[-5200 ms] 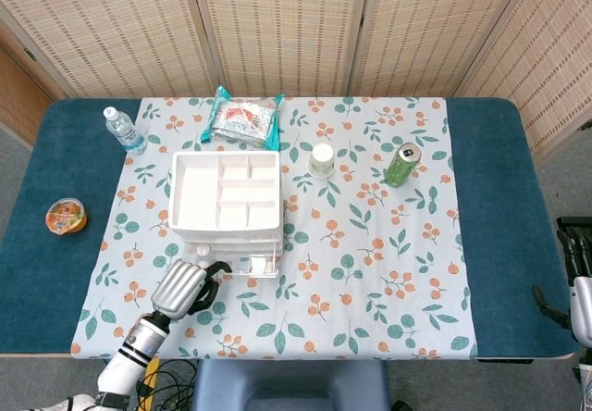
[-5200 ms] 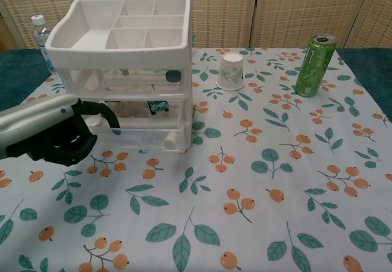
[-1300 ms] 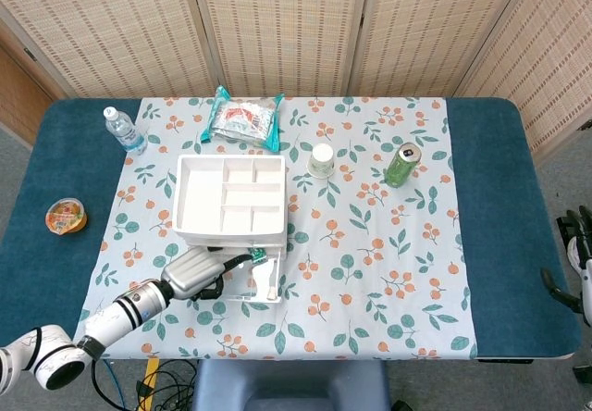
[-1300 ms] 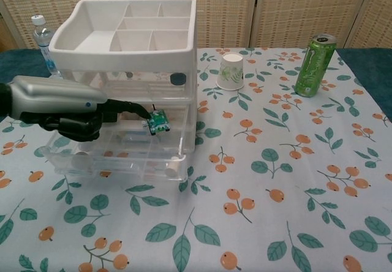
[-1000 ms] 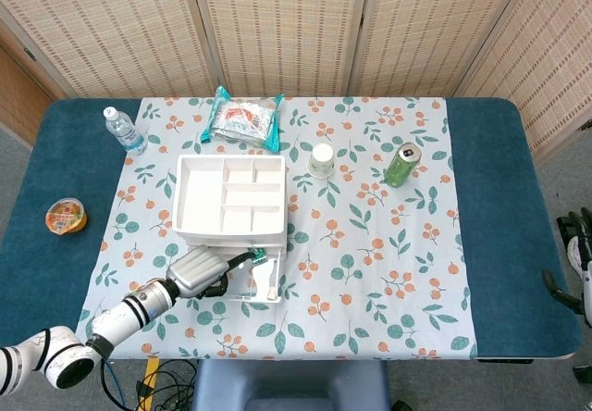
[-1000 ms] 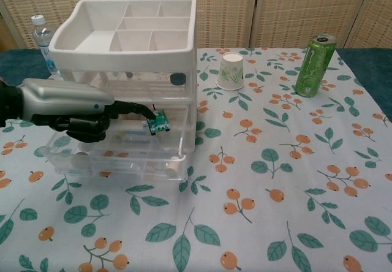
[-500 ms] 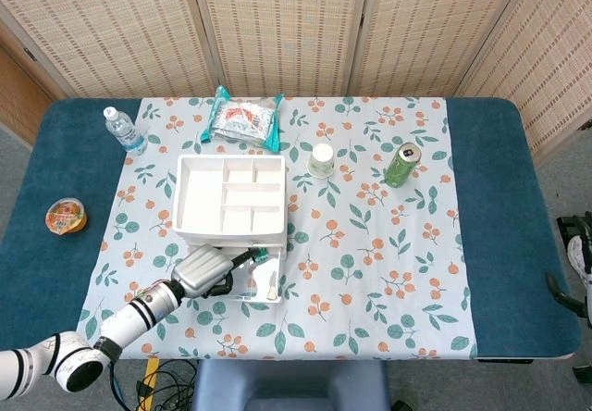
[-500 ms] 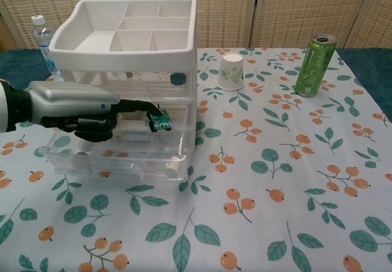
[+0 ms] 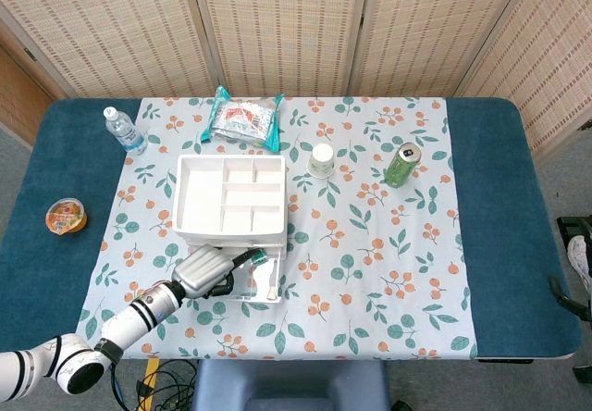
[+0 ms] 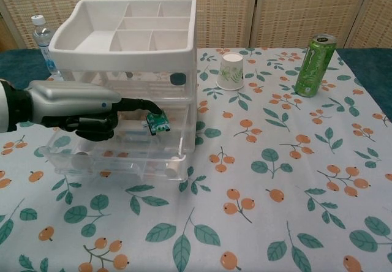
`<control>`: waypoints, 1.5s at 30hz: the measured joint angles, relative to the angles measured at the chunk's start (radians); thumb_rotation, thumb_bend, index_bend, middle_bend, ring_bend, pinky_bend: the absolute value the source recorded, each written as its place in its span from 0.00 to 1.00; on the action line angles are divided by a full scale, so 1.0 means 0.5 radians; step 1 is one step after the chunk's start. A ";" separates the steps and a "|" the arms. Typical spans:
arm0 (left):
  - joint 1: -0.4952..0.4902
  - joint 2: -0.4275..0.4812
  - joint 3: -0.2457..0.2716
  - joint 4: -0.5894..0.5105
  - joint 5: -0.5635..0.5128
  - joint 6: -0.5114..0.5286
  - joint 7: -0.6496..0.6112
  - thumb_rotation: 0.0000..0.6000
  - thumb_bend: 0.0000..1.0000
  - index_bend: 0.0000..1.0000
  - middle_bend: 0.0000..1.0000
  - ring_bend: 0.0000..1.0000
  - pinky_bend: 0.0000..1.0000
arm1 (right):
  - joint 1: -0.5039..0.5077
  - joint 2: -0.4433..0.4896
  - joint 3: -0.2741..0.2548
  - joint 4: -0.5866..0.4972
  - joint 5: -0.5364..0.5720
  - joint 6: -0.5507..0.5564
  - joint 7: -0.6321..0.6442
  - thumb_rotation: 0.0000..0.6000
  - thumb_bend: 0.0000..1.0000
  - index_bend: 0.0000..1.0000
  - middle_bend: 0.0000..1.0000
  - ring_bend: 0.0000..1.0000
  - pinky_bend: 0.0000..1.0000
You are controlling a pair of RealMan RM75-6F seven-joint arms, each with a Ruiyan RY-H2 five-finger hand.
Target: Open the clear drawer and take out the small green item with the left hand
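- The clear drawer (image 10: 116,155) is pulled out at the bottom of the white organizer (image 10: 125,39) on the tabletop (image 10: 275,162).
- The left hand (image 10: 86,116) reaches over it. One fingertip touches the small green item (image 10: 157,124), and it does not look pinched, but I cannot tell for sure.
- The item looks light, thin and stiff. It is best held by its top edge, because it could slip.
- The right hand is partly in view.

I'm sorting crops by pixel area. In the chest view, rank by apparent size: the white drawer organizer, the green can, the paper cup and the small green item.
1. White plastic drawer organizer, largest by far, though also nearest.
2. Tall green drink can.
3. White paper cup with leaf print; it stands further back, so its true size against the can is unsure.
4. Small green item, smallest.
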 measured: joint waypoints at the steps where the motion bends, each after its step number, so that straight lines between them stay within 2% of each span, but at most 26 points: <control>1: -0.001 -0.003 0.000 0.002 -0.003 0.001 0.001 0.01 0.92 0.01 0.93 0.97 1.00 | -0.001 -0.001 0.000 0.001 0.000 -0.001 0.001 1.00 0.34 0.00 0.00 0.03 0.06; 13: -0.031 -0.028 0.007 0.026 -0.065 -0.032 0.049 0.02 0.92 0.01 0.93 0.97 1.00 | -0.008 -0.008 -0.002 0.023 0.009 -0.004 0.015 1.00 0.34 0.00 0.00 0.03 0.06; 22: -0.032 -0.002 0.028 -0.025 -0.098 -0.011 0.130 0.02 0.92 0.08 0.93 0.97 1.00 | -0.009 -0.012 0.001 0.031 0.009 -0.004 0.019 1.00 0.34 0.00 0.00 0.03 0.06; 36: 0.024 0.116 0.088 -0.161 -0.018 0.082 0.175 0.02 0.92 0.14 0.93 0.97 1.00 | -0.014 -0.011 0.001 0.019 0.006 0.002 0.009 1.00 0.34 0.00 0.00 0.03 0.06; 45: 0.043 0.156 0.072 -0.224 0.014 0.143 0.207 0.01 0.92 0.14 0.93 0.97 1.00 | -0.013 -0.015 0.002 0.023 0.006 -0.001 0.012 1.00 0.34 0.00 0.00 0.03 0.06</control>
